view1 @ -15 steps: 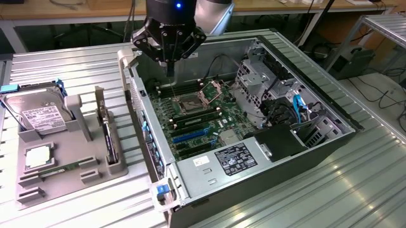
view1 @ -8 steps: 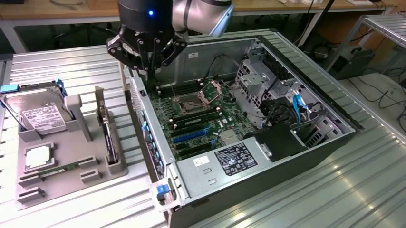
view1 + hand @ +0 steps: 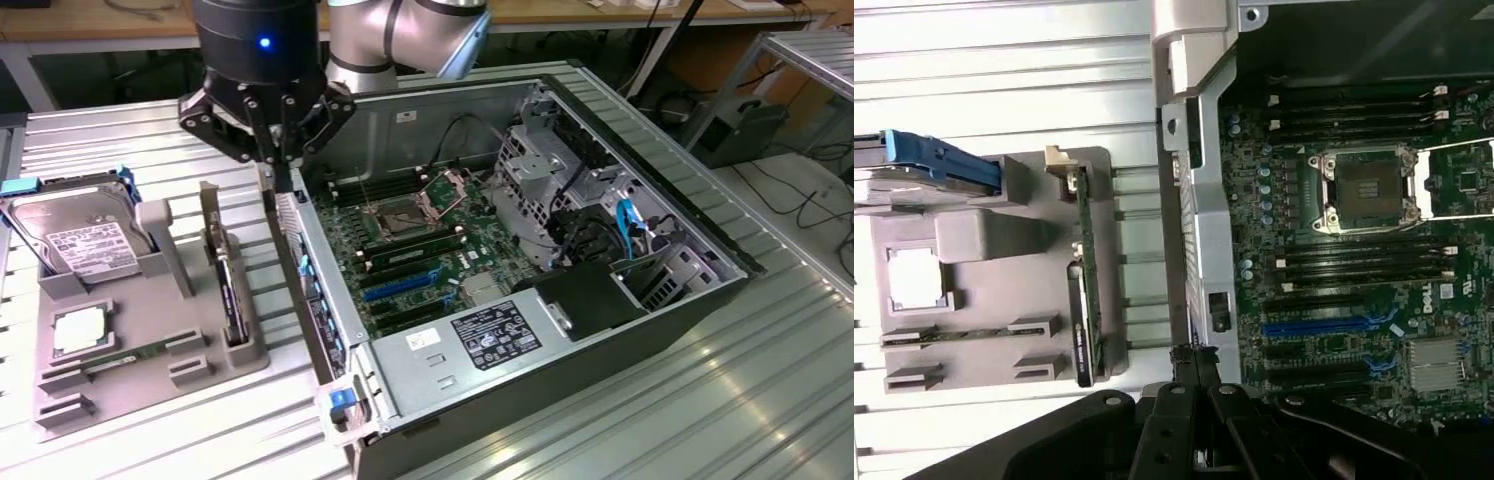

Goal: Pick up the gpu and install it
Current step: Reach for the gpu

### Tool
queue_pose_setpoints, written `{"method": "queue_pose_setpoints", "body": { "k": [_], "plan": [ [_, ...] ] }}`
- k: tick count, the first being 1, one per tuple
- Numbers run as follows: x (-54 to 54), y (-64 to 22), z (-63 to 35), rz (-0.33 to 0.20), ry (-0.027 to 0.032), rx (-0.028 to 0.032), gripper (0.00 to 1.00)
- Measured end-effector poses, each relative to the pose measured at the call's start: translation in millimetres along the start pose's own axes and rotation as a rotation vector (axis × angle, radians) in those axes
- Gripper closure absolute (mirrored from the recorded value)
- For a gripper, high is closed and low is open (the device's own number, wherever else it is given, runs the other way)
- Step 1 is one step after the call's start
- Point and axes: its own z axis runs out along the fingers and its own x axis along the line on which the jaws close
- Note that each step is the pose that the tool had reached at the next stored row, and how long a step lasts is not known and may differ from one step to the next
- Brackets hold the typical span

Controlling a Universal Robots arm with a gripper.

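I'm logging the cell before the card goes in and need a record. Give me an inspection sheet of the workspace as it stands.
Surface: ribbed metal table carrying a grey parts holder and an open computer case.
Job's things: gpu stands on edge in a holder slot, not gripped; the blue slots on the motherboard look unfilled.
Clutter: hard drive, processor chip and memory stick in the same holder.
Grippers: gripper shut, holding nothing, above the case wall on the holder's side.
Cables: blue cable and black leads inside the case.
Surroundings: wooden benches behind; loose floor cables at the exterior view's right.
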Motion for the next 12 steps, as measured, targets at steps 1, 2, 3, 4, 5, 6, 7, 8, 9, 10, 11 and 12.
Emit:
{"method": "queue_pose_setpoints", "body": {
  "k": [1,2,3,4,5,6,7,8,9,10,11,12],
  "plan": [
    [12.3,-1.3,2.4,0.000,-0.0002,0.0018,0.89],
    [22.5,-2.2,5.3,0.000,-0.0003,0.0027,0.89],
    [28.6,-2.7,7.3,0.000,-0.0003,0.0028,0.89],
    [32.8,-3.1,8.7,0.000,-0.0003,0.0029,0.89],
    [37.8,-3.6,10.6,0.000,-0.0004,0.0028,0.89],
    [42.0,-3.9,12.1,0.000,-0.0003,0.0029,0.89],
    [46.5,-4.4,13.8,0.000,-0.0003,0.0029,0.89],
    [50.7,-4.7,15.3,0.000,-0.0002,0.0030,0.89],
    [51.2,-4.7,15.8,0.000,0.0003,0.0029,0.89],
    [51.2,-4.7,15.7,0.000,0.0006,0.0030,0.89],
    [51.2,-4.7,15.7,0.000,0.0007,0.0030,0.89],
    [51.3,-4.7,15.7,0.000,0.0007,0.0030,0.89]
  ]
}}
